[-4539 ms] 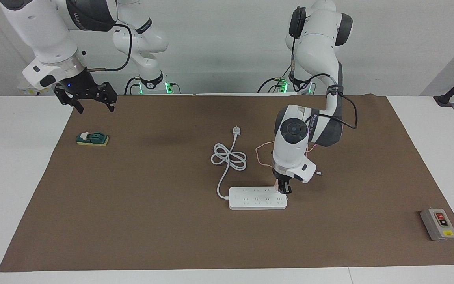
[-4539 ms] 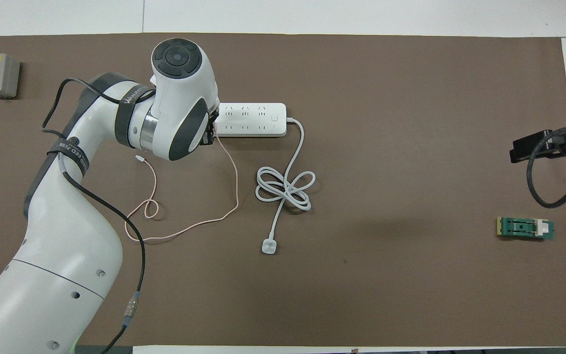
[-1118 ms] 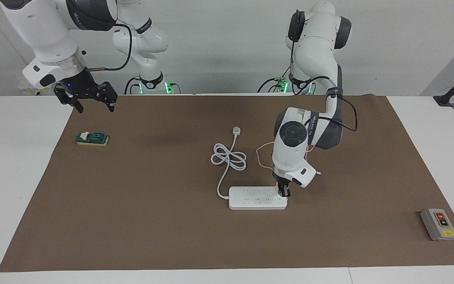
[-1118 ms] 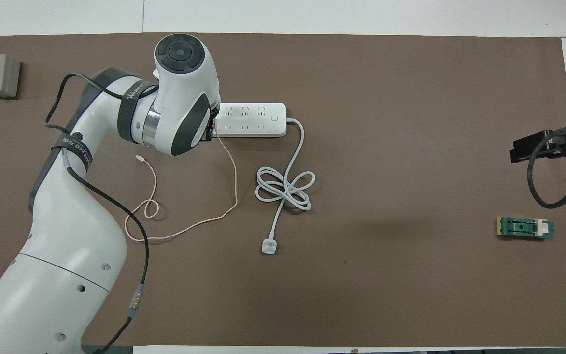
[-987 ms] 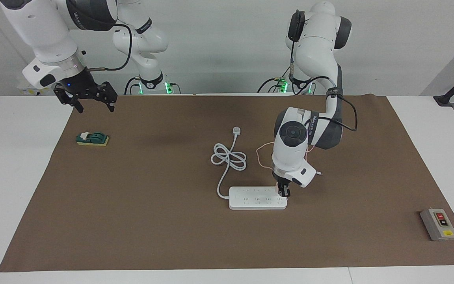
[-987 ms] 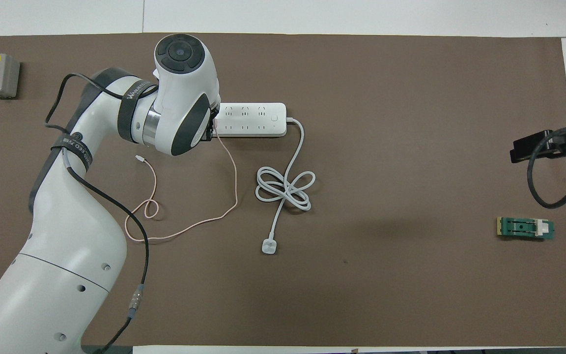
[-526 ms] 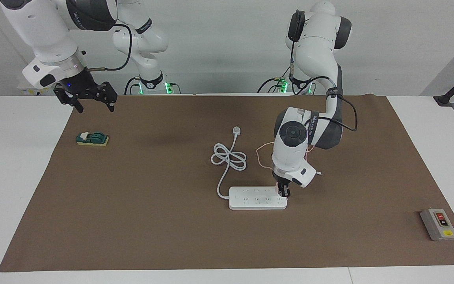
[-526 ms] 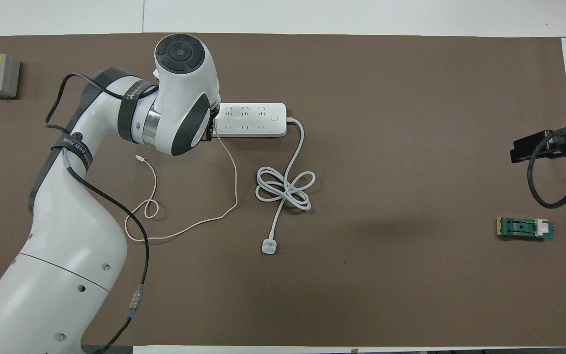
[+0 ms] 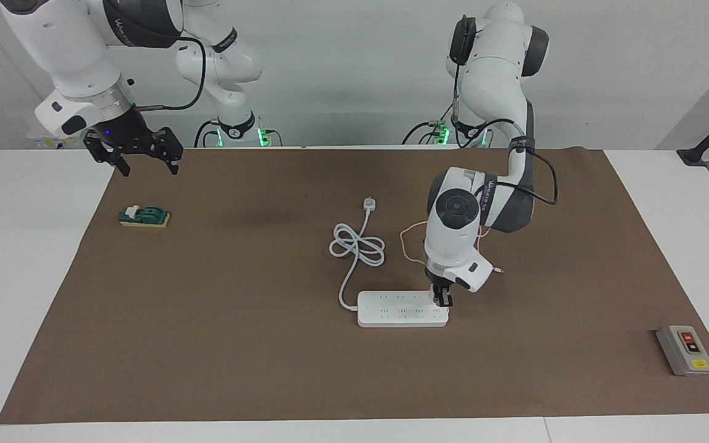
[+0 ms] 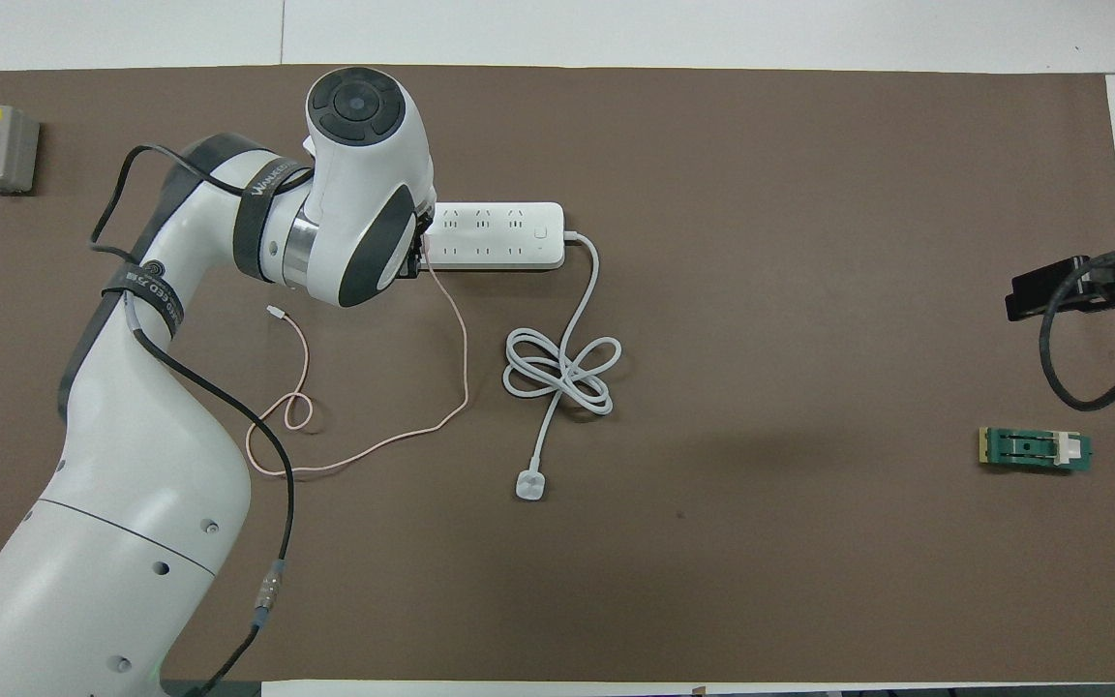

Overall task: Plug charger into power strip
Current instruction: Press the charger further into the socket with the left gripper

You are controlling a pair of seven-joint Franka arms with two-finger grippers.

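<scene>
Since 4.5 s ago, left gripper (image 9: pixel 442 299) w/ charger (image 9: pixel 434 294) has shifted slightly along the power strip (image 9: pixel 401 309); little change after. Its fingers clamp the charger at the strip's end toward left arm, pink cable (image 10: pixel 393 438) trailing toward robots. Right gripper (image 9: pixel 145 159) waits, fingers apart, above green block (image 9: pixel 144 216).

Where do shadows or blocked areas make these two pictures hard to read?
Facing view: soft shadow patch on the brown mat; the left end effector hides most of the charger at the power strip. Overhead view: the left arm's wrist covers that end of the strip.
</scene>
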